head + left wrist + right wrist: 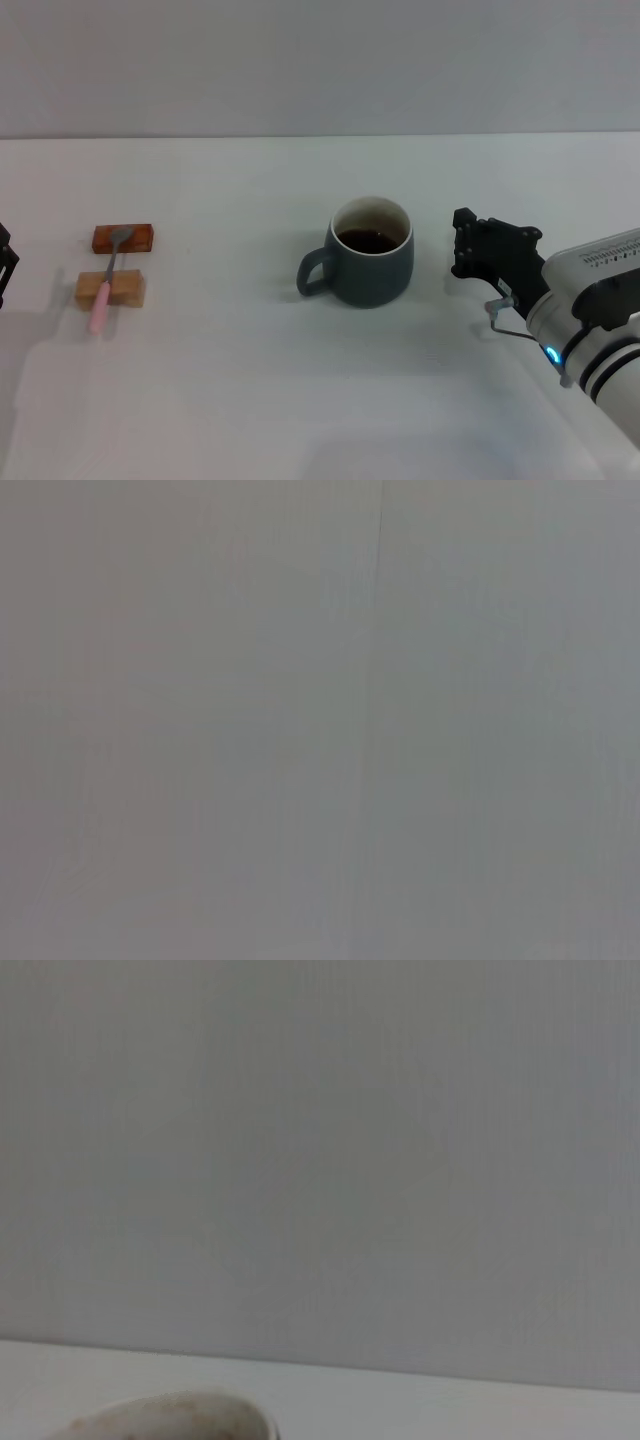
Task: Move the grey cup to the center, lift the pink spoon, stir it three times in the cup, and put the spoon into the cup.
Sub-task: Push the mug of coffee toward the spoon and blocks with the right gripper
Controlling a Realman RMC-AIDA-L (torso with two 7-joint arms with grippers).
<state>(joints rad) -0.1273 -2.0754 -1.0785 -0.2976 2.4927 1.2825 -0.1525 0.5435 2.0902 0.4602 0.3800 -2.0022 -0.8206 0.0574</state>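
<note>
Grey cup (370, 252) stands upright at middle of head frame, dark liquid inside, handle toward frame left.

Pink spoon (105, 286) lies at left of frame across two small wooden blocks (110, 290), long axis near vertical in frame, pink handle at lower end, metal bowl at upper block.

Right gripper (470, 246) just beside cup on frame right, not touching; fingers' spread not visible, cannot tell.

Left gripper (4, 265) only sliver at left edge, near spoon; state cannot tell.

Judgement: cup seems not quite central yet; push toward frame left comes next, then spoon lift, left arm nearer.

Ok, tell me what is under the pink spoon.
The pink spoon lies across two small blocks: a tan block under its handle and a reddish-brown block under its bowl. The handle end overhangs the white table. The spoon covers the contact spots.
</note>
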